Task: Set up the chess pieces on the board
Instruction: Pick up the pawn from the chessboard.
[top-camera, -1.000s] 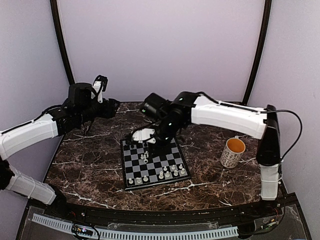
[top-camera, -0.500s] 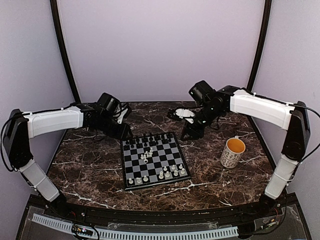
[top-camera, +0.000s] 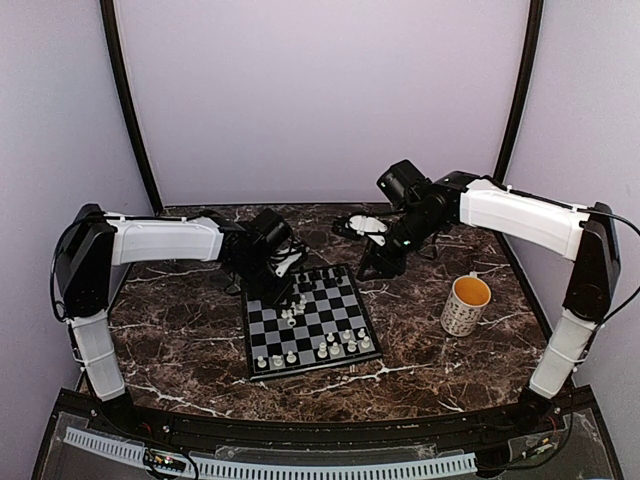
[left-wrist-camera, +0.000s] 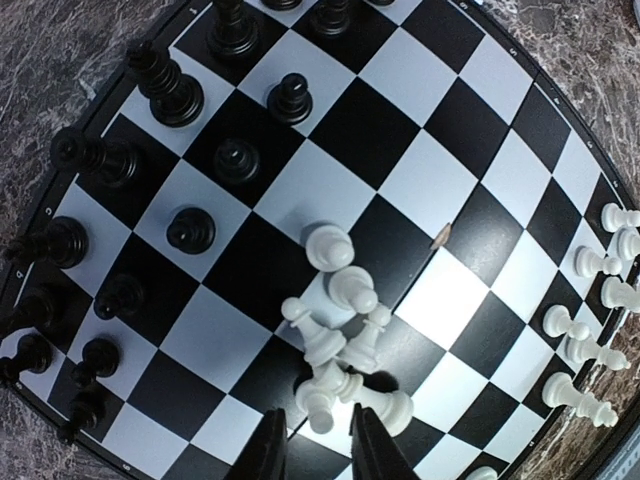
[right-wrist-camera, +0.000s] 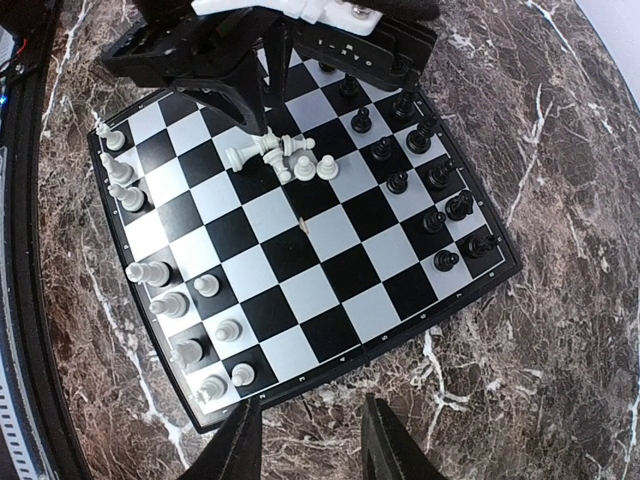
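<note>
There is one board (top-camera: 345, 305), one mug (top-camera: 466, 305) and two arms (top-camera: 165, 240). About six white chessmen (left-wrist-camera: 345, 340) lie heaped mid-board, and about ten more stand along its near edge. Of black chessmen (left-wrist-camera: 190, 230), roughly fourteen show.

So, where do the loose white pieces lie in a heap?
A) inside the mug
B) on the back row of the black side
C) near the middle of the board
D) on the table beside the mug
C: the heap of white pieces lies on the squares near the middle of the board, well apart from the mug.
</note>
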